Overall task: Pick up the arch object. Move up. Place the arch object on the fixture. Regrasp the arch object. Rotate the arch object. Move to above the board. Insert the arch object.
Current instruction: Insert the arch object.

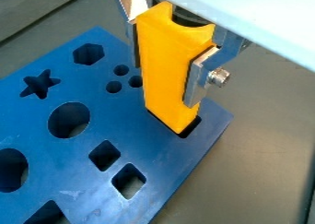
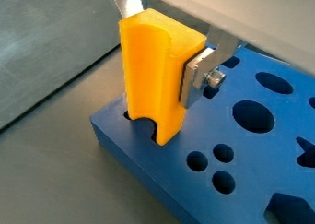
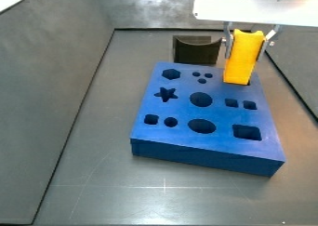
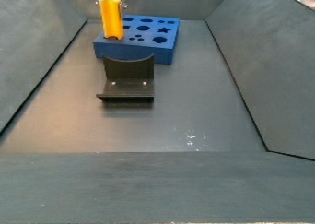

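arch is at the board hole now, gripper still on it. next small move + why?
Probably a small shift to line it up with the hole, then a slow push straight down. The gripper holds the arch object upright at a corner of the board. In both wrist views its lower end is still on top of the board, partly over the edge of the arch hole, with the whole block above the surface. It isn't quite aligned yet, so line it up and keep the grip until it seats, then open.

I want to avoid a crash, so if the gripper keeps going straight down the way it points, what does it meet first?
Probably the board. The gripper points down, holding the upright arch object, whose lower end already sits at a hole near the board's corner, so the arch would press on the hole's edge first.
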